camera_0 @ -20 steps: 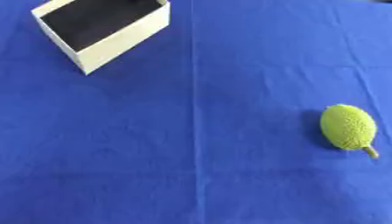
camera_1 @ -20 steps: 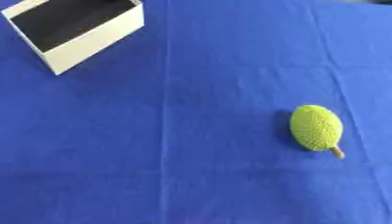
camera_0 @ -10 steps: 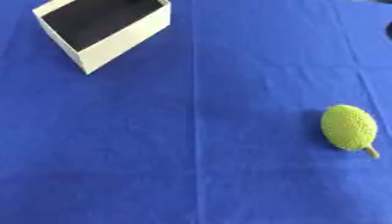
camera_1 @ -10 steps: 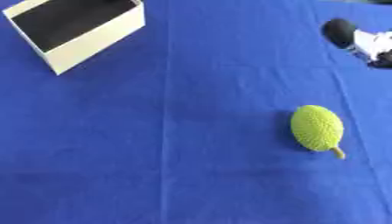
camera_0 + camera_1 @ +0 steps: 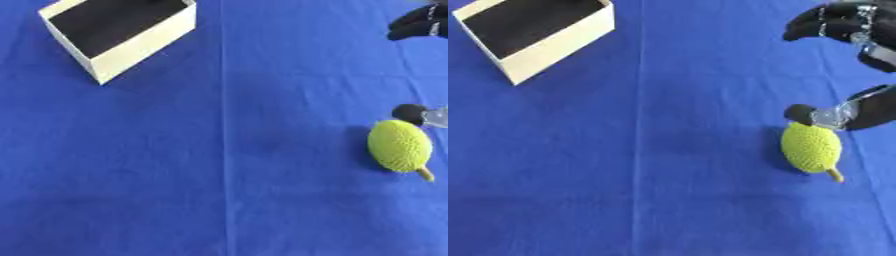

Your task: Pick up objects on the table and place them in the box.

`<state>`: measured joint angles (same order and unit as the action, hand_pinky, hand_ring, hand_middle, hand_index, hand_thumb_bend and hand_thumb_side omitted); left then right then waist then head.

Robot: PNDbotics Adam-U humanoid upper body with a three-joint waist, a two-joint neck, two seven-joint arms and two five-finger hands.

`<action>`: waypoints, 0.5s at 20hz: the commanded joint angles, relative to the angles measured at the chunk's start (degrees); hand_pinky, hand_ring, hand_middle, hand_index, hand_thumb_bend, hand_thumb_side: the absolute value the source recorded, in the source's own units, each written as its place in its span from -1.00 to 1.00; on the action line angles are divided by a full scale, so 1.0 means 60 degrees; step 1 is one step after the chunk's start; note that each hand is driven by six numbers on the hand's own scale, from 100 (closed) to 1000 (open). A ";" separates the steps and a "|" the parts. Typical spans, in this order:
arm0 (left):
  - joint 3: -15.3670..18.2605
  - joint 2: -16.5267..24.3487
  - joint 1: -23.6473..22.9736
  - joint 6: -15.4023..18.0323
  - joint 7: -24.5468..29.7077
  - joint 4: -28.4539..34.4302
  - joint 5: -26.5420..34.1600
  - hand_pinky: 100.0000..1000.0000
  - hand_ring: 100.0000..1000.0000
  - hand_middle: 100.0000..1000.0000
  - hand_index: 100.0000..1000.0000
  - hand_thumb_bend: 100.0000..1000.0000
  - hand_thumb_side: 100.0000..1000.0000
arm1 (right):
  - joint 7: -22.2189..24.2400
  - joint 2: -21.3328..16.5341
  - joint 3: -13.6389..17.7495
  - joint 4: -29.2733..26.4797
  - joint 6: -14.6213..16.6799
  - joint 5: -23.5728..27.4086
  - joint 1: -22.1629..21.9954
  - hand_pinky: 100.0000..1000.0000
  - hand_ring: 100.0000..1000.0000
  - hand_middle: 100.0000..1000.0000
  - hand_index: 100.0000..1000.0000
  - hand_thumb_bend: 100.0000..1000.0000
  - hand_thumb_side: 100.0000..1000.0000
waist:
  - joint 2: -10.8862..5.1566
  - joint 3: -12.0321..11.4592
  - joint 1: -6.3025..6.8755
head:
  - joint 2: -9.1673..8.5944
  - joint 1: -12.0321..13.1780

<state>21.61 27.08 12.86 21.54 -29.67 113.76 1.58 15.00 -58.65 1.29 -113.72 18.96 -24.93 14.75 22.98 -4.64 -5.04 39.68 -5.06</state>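
At the far left corner of the blue worktop (image 5: 219,190) stands a cream-coloured box (image 5: 140,47), open at the top and turned at an angle to the view. Its inside is dark, and nothing can be seen lying in it; the walls that show are plain and pale. A faint crease in the blue cloth runs straight down the middle of the worktop, from the far edge to the near one.

Well apart from the box, toward the right side, lies a green fruit (image 5: 811,147), oval, with a bumpy, knitted-looking skin and a short tan stem pointing toward the near right. It rests on its side on the cloth, outside the box.

From the right edge comes the right robot hand (image 5: 866,111), black with silver parts. Its fingers (image 5: 824,22) are spread above and beyond the fruit, gently bent, while the thumb reaches in lower down, its rounded black tip just at the far end of the fruit. Whether that tip touches the fruit or only sits just beside it cannot be told. The hand is released, its thumb and fingers wide apart and closed round nothing.

The left robot hand shows in neither view.
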 commanded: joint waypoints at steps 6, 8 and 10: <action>0.0006 0.0267 0.0039 0.0000 0.0053 0.0138 0.0076 0.53 -0.07 -0.05 -0.02 -0.39 -1.00 | 0.0633 -0.0398 -0.0065 -0.0145 -0.0102 0.0372 -0.0285 0.66 0.69 0.58 0.68 -0.26 -0.01 | -0.0205 -0.0026 0.0034 | -0.0044 0.0025; 0.0004 0.0269 0.0036 -0.0006 0.0058 0.0138 0.0077 0.53 -0.07 -0.05 -0.02 -0.39 -1.00 | 0.0704 -0.0367 -0.0040 -0.0145 -0.0144 0.0441 -0.0424 0.66 0.69 0.58 0.68 -0.24 -0.02 | -0.0209 -0.0018 0.0022 | -0.0034 0.0045; 0.0002 0.0278 0.0032 -0.0012 0.0065 0.0138 0.0075 0.53 -0.07 -0.05 -0.02 -0.39 -1.00 | 0.0770 -0.0319 -0.0023 -0.0145 -0.0167 0.0531 -0.0595 0.65 0.69 0.58 0.68 -0.19 0.02 | -0.0214 -0.0005 0.0011 | -0.0022 0.0062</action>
<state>21.59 27.09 12.86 21.40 -29.50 113.76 1.79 19.30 -58.76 0.31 -113.72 18.01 -22.34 11.01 22.96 -4.71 -5.12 39.69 -4.84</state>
